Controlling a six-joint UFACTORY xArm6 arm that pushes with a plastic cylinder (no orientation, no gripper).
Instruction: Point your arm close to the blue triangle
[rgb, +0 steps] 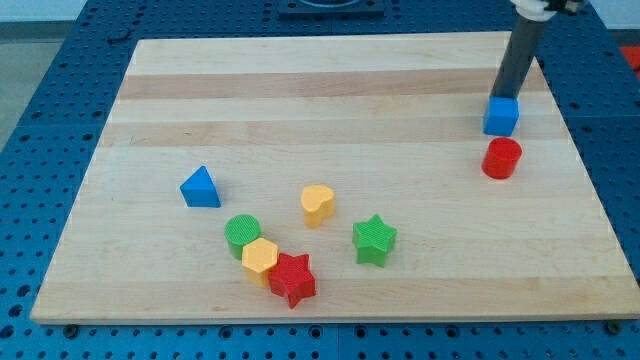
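The blue triangle (201, 188) lies on the wooden board (320, 90) at the view's left. My tip (506, 96) is far off at the view's upper right, just behind a blue cube (501, 116) and touching or nearly touching it. The rod rises from there to the view's top edge. A red cylinder (501, 158) stands just below the blue cube.
A cluster sits at the view's lower middle: a green cylinder (242, 234), a yellow hexagon (260, 259), a red star (293, 279), a yellow heart (317, 204) and a green star (374, 239). The board lies on a blue perforated table.
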